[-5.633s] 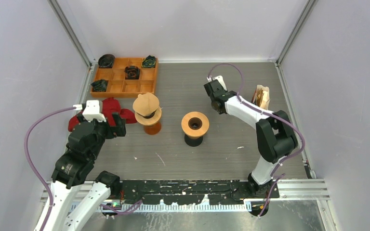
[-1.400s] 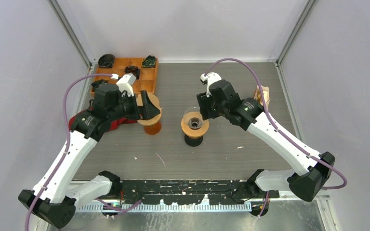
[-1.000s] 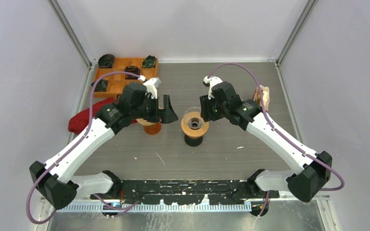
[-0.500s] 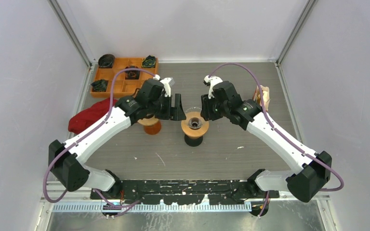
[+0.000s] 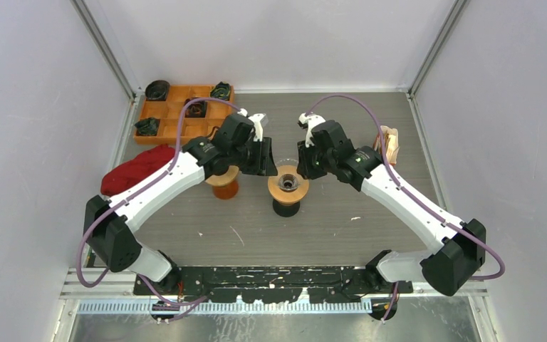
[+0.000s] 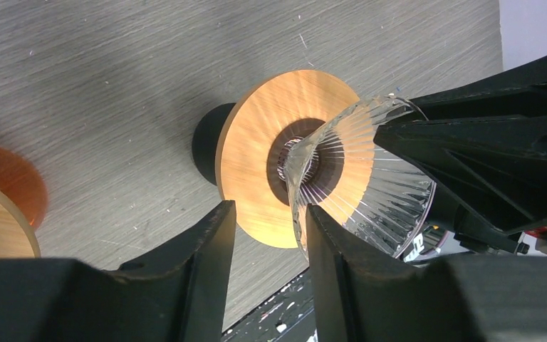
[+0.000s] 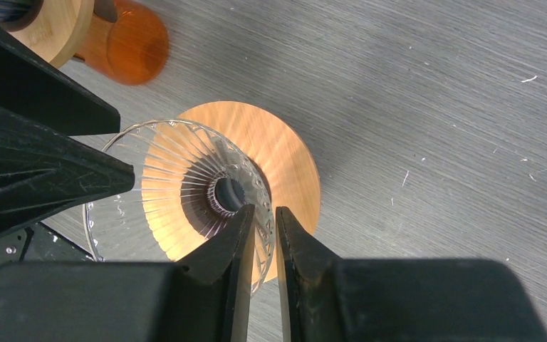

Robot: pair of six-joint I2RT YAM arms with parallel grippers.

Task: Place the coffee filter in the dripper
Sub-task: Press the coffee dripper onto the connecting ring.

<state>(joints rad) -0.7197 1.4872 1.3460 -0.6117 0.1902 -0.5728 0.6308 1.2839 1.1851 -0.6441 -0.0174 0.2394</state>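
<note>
The clear ribbed glass dripper (image 5: 285,171) sits on a round wooden collar (image 5: 289,187) over a black base, mid-table. My left gripper (image 5: 269,165) is open and straddles the dripper's (image 6: 370,192) left rim, one finger (image 6: 327,249) against the glass, the other outside it. My right gripper (image 5: 303,167) pinches the opposite rim; in the right wrist view its narrow jaws (image 7: 265,208) hold the dripper's (image 7: 178,185) glass wall between them. Brown paper coffee filters (image 5: 387,142) stand in a holder at the right edge, apart from both grippers.
A second wooden stand on an orange glass base (image 5: 226,189) stands just left of the dripper, partly under my left arm. An orange compartment tray (image 5: 178,117) with dark items is at the back left. A red cloth (image 5: 139,167) lies in front of it.
My left arm swung right from the orange-based stand to the dripper's rim and narrowed its jaws. My right gripper came over to the rim and closed on the glass.
</note>
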